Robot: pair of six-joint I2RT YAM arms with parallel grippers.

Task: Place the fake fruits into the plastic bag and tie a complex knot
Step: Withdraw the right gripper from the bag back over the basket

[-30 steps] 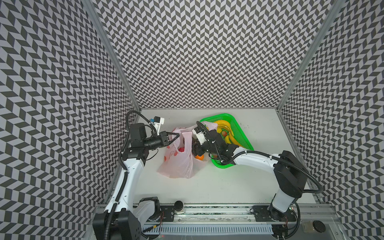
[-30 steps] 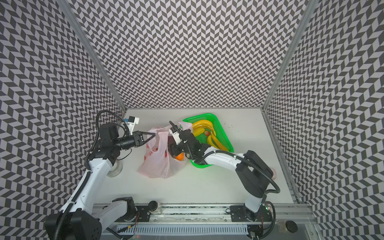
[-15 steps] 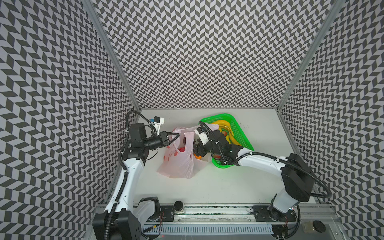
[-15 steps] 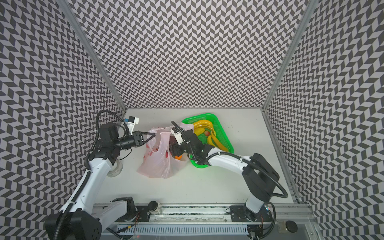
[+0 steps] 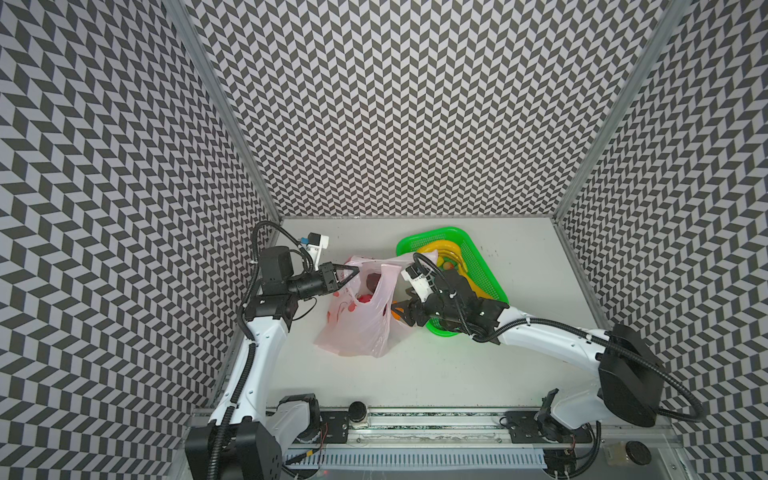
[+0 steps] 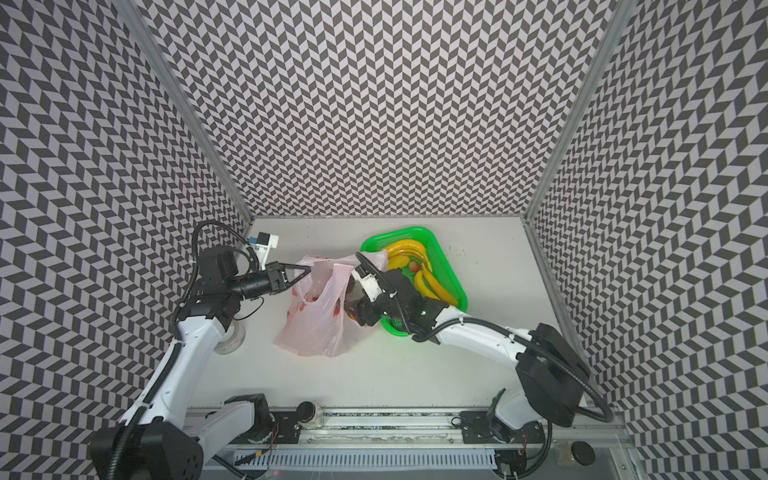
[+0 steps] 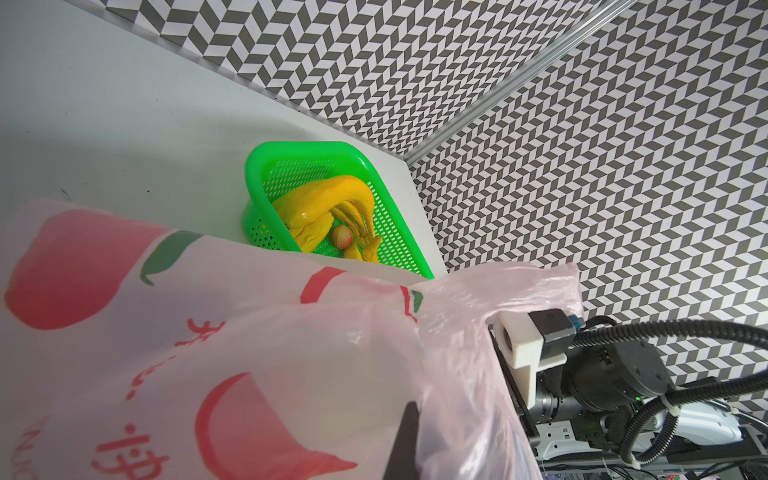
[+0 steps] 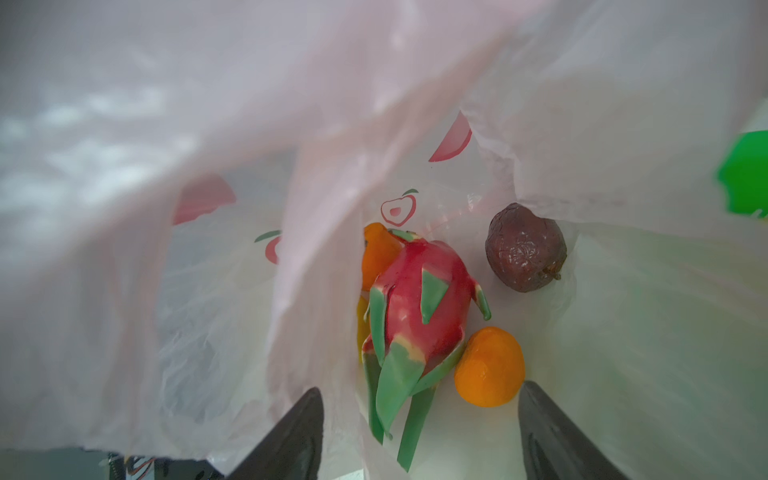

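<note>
In both top views the bag [image 5: 357, 320] slumps on the surface [image 5: 415, 374], its rim pinched in the clenched left end effector [image 5: 353, 272], with the right end effector [image 5: 401, 316] spread at its mouth. The left wrist view shows limp, slippery film, likely best gripped at a bunched handle [image 7: 519, 286]. The right wrist view shows fingers [image 8: 291, 436] apart and empty over dragon fruit [image 8: 415, 299], orange [image 8: 488, 365] and dark ball [image 8: 525, 247] inside, probably light, hard and apt to roll.

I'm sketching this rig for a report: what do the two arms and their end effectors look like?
The left arm and right arm have white shells, black joints and black ribbed cable hoses. Each wrist carries a white camera mount with a blue plug. The left end effector and right end effector have black tapered fingers.
</note>
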